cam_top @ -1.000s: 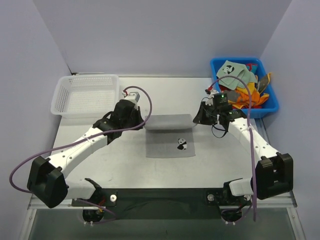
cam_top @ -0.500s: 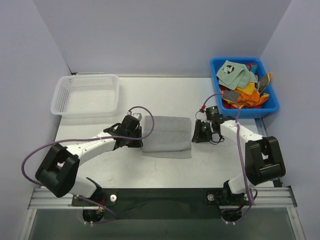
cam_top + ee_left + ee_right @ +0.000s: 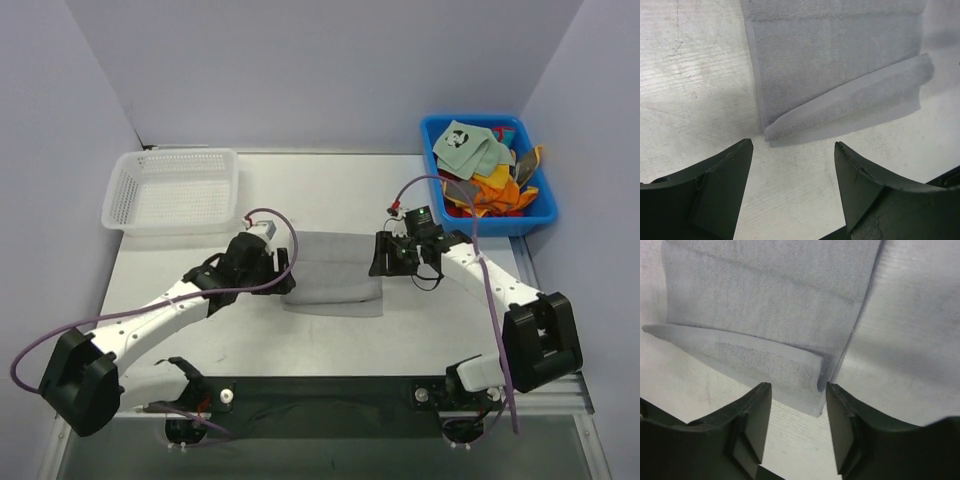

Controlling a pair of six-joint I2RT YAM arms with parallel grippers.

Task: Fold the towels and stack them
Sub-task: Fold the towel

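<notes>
A grey towel (image 3: pixel 335 272) lies folded in half on the table's middle, its loose top edge curling up slightly. My left gripper (image 3: pixel 286 278) sits at the towel's left edge, open; in the left wrist view the gripper (image 3: pixel 792 145) has bare table between its fingers and the towel's (image 3: pixel 840 60) corner lies just beyond the tips. My right gripper (image 3: pixel 380 262) is at the towel's right edge, also open; in the right wrist view the gripper (image 3: pixel 797 387) stands just short of the towel's (image 3: pixel 770 300) corner. More towels, pale green panda (image 3: pixel 462 145) and orange (image 3: pixel 495 190), fill the bin.
A blue bin (image 3: pixel 430 125) of towels stands at the back right. A white mesh basket (image 3: pixel 175 190) stands at the back left with nothing in it. Purple cables loop from both arms.
The far half of the grey towel was brought over the near half, hiding the panda mark. Both grippers then opened, let go of the towel's corners and drew back slightly.
</notes>
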